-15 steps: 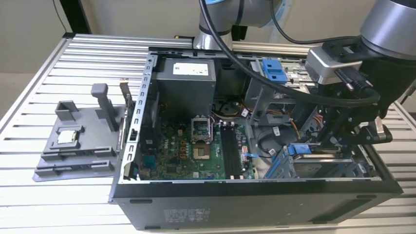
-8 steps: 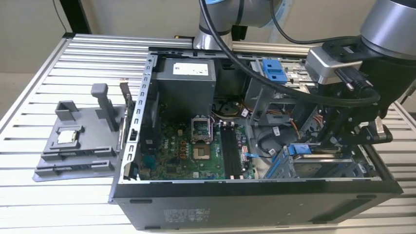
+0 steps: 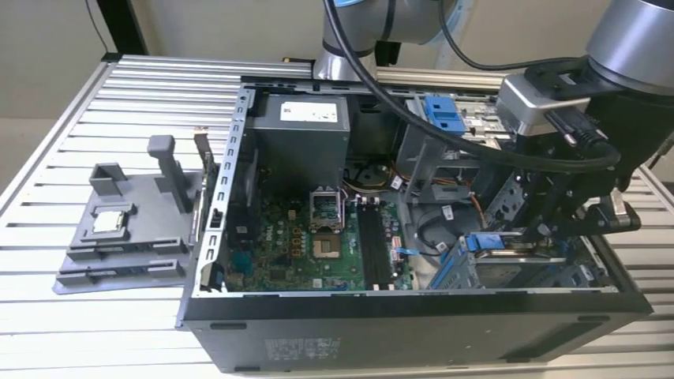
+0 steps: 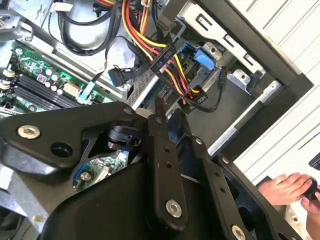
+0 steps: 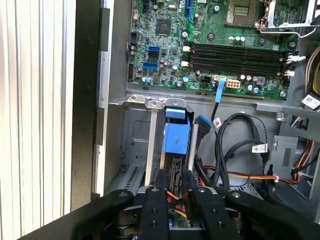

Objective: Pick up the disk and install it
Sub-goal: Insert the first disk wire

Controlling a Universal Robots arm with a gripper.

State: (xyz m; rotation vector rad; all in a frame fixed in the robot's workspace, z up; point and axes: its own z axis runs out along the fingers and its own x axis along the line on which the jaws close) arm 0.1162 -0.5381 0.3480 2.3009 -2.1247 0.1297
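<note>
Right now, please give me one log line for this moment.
hand: open around disk | disk: on edge, in the drive bay | drive bay: inside the computer case

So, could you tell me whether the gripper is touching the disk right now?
Not touching. In the first wrist view the gripper is open around the edge-on disk, with a finger on either side and no grip on it.

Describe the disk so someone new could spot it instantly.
Find the open black computer case on the slatted table; in its corner at the exterior view's right sits a metal drive cage. The disk stands on edge there, between the gripper's open fingers. Its blue bracket frames a grey metal drive, unlike the drive-less blue tab at the case's far end.
</note>
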